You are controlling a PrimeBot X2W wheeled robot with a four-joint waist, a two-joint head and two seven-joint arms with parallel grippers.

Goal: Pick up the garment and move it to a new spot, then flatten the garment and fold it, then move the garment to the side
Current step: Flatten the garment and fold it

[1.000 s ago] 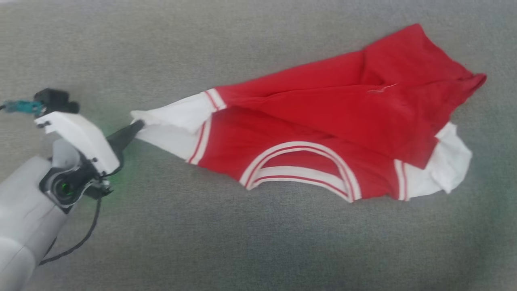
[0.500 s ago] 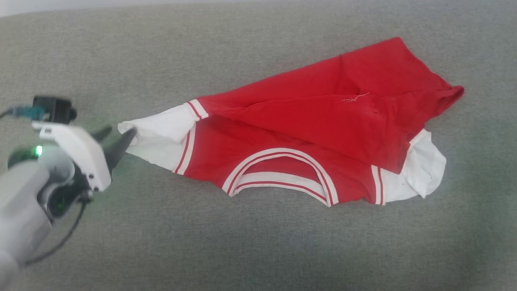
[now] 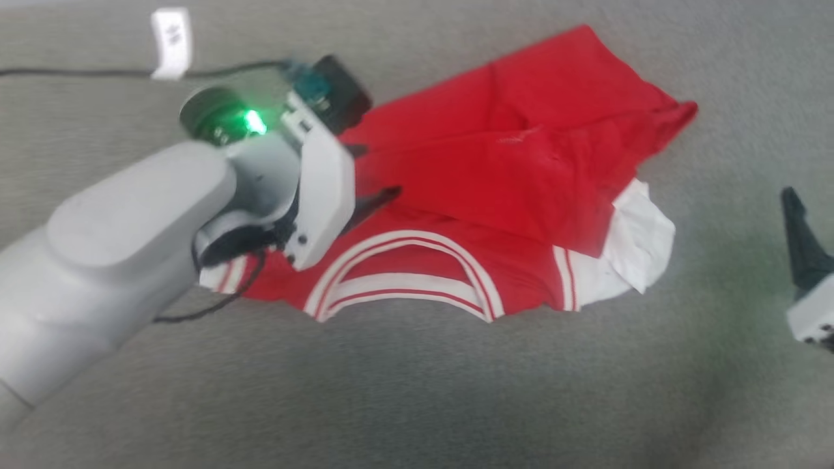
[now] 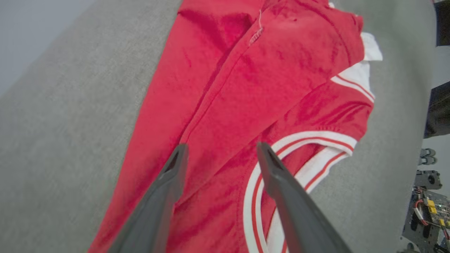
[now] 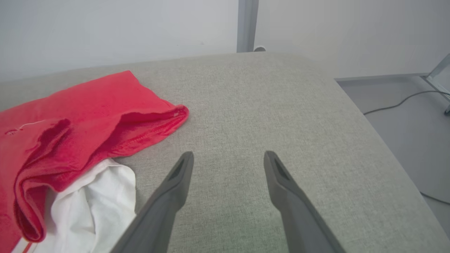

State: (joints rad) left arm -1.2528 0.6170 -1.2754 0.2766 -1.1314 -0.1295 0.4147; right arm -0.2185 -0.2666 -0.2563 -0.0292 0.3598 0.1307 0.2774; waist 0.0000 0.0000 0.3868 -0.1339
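The garment (image 3: 508, 176) is a red jersey with white sleeves and a striped collar, lying crumpled on the grey cushion. My left gripper (image 3: 370, 174) hovers over its left half, just above the collar trim. In the left wrist view the left gripper (image 4: 221, 146) is open, with red cloth of the garment (image 4: 246, 88) lying below the fingers and nothing pinched. My right gripper (image 5: 228, 154) is open over bare cushion, to the right of the garment's (image 5: 70, 116) hem and white sleeve. One of its dark fingers (image 3: 803, 247) shows at the head view's right edge.
The grey cushion (image 3: 417, 391) runs all around the garment. A black cable with a white tag (image 3: 171, 42) crosses the far left. The cushion's right edge (image 5: 379, 133) drops to a floor with cables, and a wall stands behind.
My left gripper has opened, let go of the white sleeve and swung right over the garment. The right gripper's finger has come into the head view, which has itself shifted.
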